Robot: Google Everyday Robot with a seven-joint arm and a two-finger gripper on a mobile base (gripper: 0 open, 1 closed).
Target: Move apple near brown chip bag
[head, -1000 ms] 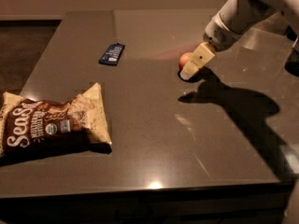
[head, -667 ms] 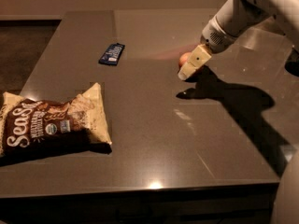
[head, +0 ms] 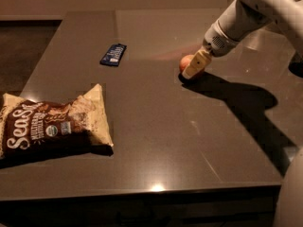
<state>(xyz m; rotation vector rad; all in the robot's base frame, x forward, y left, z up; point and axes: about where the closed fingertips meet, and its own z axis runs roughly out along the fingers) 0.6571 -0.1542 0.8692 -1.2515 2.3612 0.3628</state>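
Observation:
The apple [head: 185,60] is small and red-orange. It rests on the dark table right of centre, mostly hidden behind my gripper. My gripper [head: 194,66] comes down from the upper right on its white arm and sits at the apple, low on the table surface. The brown chip bag [head: 49,126] lies flat at the table's front left, far from the apple, with white "Sea S" lettering showing.
A small flat dark blue wrapped bar [head: 113,54] lies at the back left of the table [head: 156,141]. The arm's shadow falls across the right side. The table's front edge runs along the bottom, and dark floor lies beyond its left edge.
The arm has shifted only slightly. The gripper stays at the apple. The apple, the bag and the bar have not moved.

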